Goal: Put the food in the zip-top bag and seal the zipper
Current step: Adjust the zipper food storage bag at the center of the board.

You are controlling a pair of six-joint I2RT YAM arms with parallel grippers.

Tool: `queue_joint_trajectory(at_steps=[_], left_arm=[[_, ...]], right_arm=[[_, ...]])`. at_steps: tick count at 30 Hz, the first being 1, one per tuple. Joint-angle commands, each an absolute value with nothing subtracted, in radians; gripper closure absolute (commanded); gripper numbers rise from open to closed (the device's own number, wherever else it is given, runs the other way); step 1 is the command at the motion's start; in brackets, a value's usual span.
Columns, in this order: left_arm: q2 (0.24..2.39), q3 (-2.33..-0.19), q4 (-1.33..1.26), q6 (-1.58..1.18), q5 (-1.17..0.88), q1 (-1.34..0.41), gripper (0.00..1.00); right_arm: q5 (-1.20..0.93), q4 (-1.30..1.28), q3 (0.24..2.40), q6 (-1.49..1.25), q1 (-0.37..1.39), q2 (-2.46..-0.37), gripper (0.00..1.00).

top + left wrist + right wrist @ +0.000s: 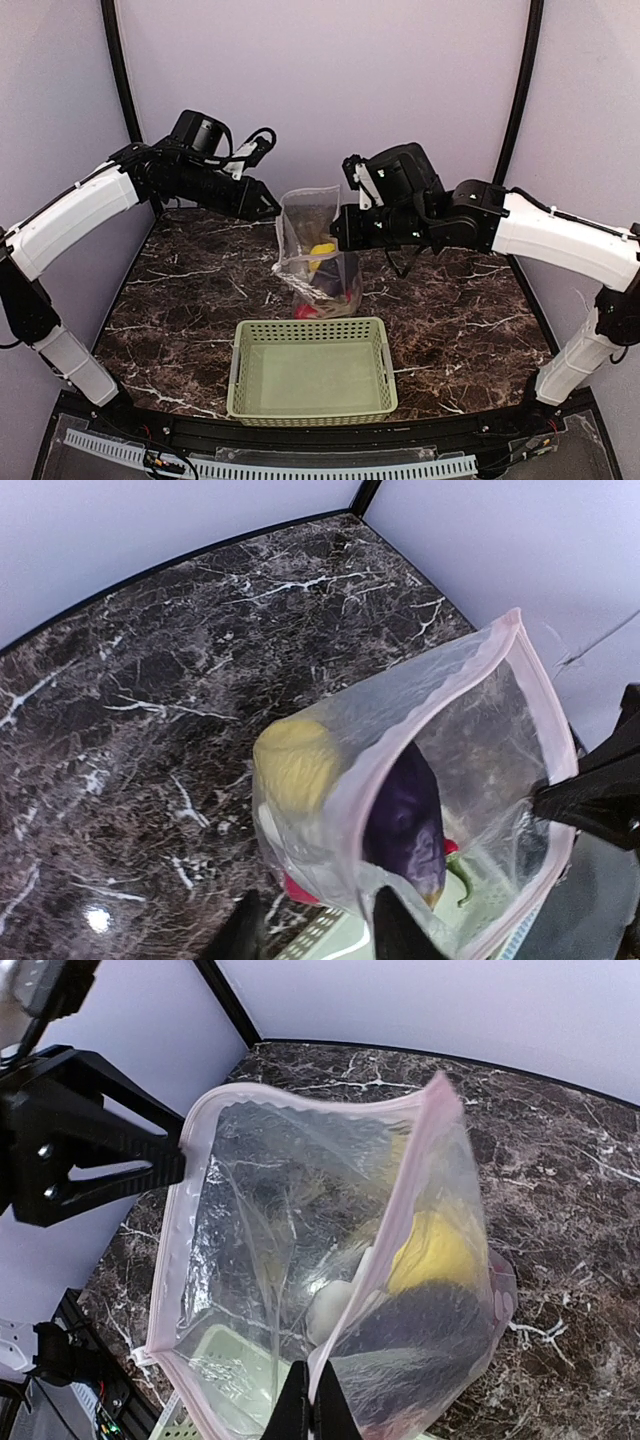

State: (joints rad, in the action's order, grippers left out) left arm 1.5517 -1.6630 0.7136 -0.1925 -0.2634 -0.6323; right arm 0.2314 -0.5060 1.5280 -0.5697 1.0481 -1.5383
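Observation:
The clear zip-top bag (310, 225) stands on the marble between my grippers, its mouth open upward. Through the plastic I see the yellow pepper (322, 250), the purple eggplant (405, 820), a red piece (307, 311), the chili (455, 865) and a white piece (330, 1305). The pinkish zipper (397, 1200) runs round the mouth; I see a small white slider at its front left corner. My right gripper (310, 1400) is shut on the zip strip at the bag's right side. My left gripper (318, 930) is at the bag's left end, jaws apart, with the rim fold between them.
The pale green perforated basket (240, 370) sits just in front of the bag, near the table's front edge, with nothing in it. Pale walls and black frame posts close off the table at the back and sides.

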Motion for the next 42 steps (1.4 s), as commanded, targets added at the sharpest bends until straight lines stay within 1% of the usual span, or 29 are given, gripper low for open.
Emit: queue_joint_trajectory(at_steps=[1, 2, 3, 4, 6, 7, 8, 10, 12, 14, 20, 22, 24, 25, 26, 28, 29, 30, 35, 36, 37, 38, 39, 40, 41, 42], left_arm=[[1.483, -1.595, 0.633, -0.173, -0.354, -0.630, 0.49], [1.467, -1.575, 0.598, -0.170, -0.358, -0.630, 0.39], [1.428, -1.526, 0.579, -0.165, -0.374, -0.631, 0.35], [1.405, -1.498, 0.528, -0.163, -0.384, -0.632, 0.28], [1.326, -1.395, 0.433, -0.167, -0.431, -0.635, 0.20], [1.270, -1.318, 0.399, -0.177, -0.463, -0.638, 0.18], [1.246, -1.283, 0.341, -0.182, -0.478, -0.645, 0.13], [1.179, -1.185, 0.279, -0.195, -0.506, -0.661, 0.07], [1.134, -1.103, 0.249, -0.203, -0.499, -0.677, 0.05], [1.113, -1.071, 0.243, -0.210, -0.485, -0.695, 0.03], [1.143, -1.065, 0.271, -0.178, -0.364, -0.768, 0.03], [1.164, -1.079, 0.283, -0.169, -0.314, -0.784, 0.07], [1.181, -1.091, 0.290, -0.159, -0.271, -0.797, 0.16], [1.185, -1.096, 0.292, -0.156, -0.247, -0.804, 0.19], [1.192, -1.098, 0.291, -0.149, -0.239, -0.807, 0.24], [1.208, -1.104, 0.292, -0.143, -0.221, -0.814, 0.30], [1.213, -1.110, 0.296, -0.141, -0.214, -0.818, 0.32], [1.223, -1.112, 0.299, -0.140, -0.210, -0.822, 0.37], [1.240, -1.115, 0.306, -0.137, -0.191, -0.829, 0.52], [1.240, -1.116, 0.307, -0.136, -0.188, -0.829, 0.58], [1.242, -1.117, 0.307, -0.136, -0.182, -0.829, 0.62], [1.243, -1.119, 0.306, -0.135, -0.181, -0.829, 0.70], [1.245, -1.122, 0.306, -0.134, -0.177, -0.830, 0.74], [1.245, -1.123, 0.306, -0.133, -0.175, -0.830, 0.83], [1.245, -1.126, 0.305, -0.133, -0.173, -0.831, 0.91], [1.245, -1.127, 0.303, -0.133, -0.171, -0.831, 0.94]], right_arm=[[0.290, -0.411, 1.507, -0.631, 1.043, -1.536, 1.00], [0.294, -0.409, 1.506, -0.633, 1.042, -1.536, 1.00], [0.300, -0.410, 1.505, -0.635, 1.043, -1.536, 1.00], [0.307, -0.408, 1.505, -0.636, 1.043, -1.537, 1.00], [0.318, -0.411, 1.507, -0.639, 1.041, -1.540, 1.00], [0.323, -0.411, 1.508, -0.641, 1.040, -1.541, 1.00], [0.328, -0.411, 1.509, -0.643, 1.040, -1.543, 1.00], [0.334, -0.410, 1.513, -0.646, 1.041, -1.546, 1.00], [0.336, -0.411, 1.518, -0.646, 1.041, -1.548, 1.00], [0.334, -0.413, 1.523, -0.644, 1.041, -1.550, 1.00], [0.332, -0.415, 1.529, -0.645, 1.041, -1.554, 1.00], [0.330, -0.415, 1.531, -0.647, 1.040, -1.554, 1.00], [0.328, -0.416, 1.531, -0.647, 1.041, -1.552, 1.00], [0.327, -0.418, 1.530, -0.647, 1.042, -1.551, 1.00], [0.328, -0.419, 1.529, -0.647, 1.042, -1.550, 1.00], [0.328, -0.419, 1.527, -0.649, 1.042, -1.550, 1.00], [0.328, -0.420, 1.527, -0.649, 1.042, -1.550, 1.00], [0.328, -0.420, 1.527, -0.649, 1.041, -1.550, 1.00], [0.329, -0.420, 1.525, -0.652, 1.041, -1.548, 1.00], [0.328, -0.420, 1.525, -0.652, 1.041, -1.548, 1.00], [0.327, -0.420, 1.525, -0.651, 1.041, -1.546, 1.00], [0.326, -0.420, 1.523, -0.651, 1.042, -1.545, 1.00], [0.329, -0.422, 1.523, -0.650, 1.041, -1.542, 1.00], [0.330, -0.423, 1.523, -0.647, 1.041, -1.538, 1.00], [0.335, -0.429, 1.524, -0.635, 1.040, -1.535, 0.95], [0.342, -0.439, 1.529, -0.623, 1.041, -1.532, 0.86]])
